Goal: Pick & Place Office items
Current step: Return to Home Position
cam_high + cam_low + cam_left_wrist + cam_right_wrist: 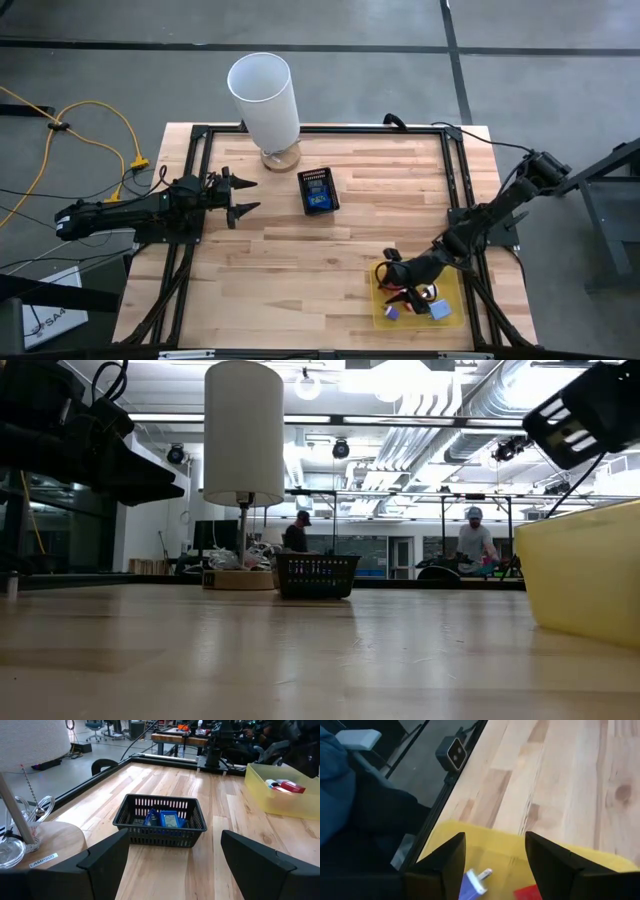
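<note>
My right pincer (393, 268) hung released, fingers apart, just above the yellow tray (380, 318) at the near right of the table (300, 270). Inside lay a purple plug (472, 882), a red block (529, 893) and a pale blue block (441, 309). My left pincer (241, 198) sat open at the left, facing the black basket (304, 181), which held blue pieces (320, 201).

Pretty much the only readable thing is a little white sticker (42, 860) on the lamp's round wooden base (57, 840). It starts with "LAMP", and the characters after that are too small to make out.
</note>
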### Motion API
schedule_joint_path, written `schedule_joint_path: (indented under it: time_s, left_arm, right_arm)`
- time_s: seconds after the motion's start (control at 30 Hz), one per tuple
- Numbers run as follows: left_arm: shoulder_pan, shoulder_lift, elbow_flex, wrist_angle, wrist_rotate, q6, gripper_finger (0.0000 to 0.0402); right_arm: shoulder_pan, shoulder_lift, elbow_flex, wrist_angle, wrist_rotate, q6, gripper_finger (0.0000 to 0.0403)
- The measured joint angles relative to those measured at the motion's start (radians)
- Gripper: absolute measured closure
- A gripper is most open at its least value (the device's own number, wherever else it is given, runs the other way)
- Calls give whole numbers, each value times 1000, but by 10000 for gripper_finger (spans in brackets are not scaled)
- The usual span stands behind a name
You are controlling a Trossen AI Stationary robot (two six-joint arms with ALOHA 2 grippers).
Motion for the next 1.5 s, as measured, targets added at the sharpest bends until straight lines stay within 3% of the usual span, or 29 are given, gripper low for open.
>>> schedule_joint_path:
  time_s: [0.27,0.77,1.5]
  left_arm:
    - [0,0,0,0,0,0,94]
    - [0,0,0,0,0,0,94]
    - [0,0,0,0,0,0,94]
  right_arm:
    - [-56,-8,0,44,-3,-71,212]
    - [-240,-176,0,30,3,-209,212]
    - [-446,-350,-1,-4,3,-250,212]
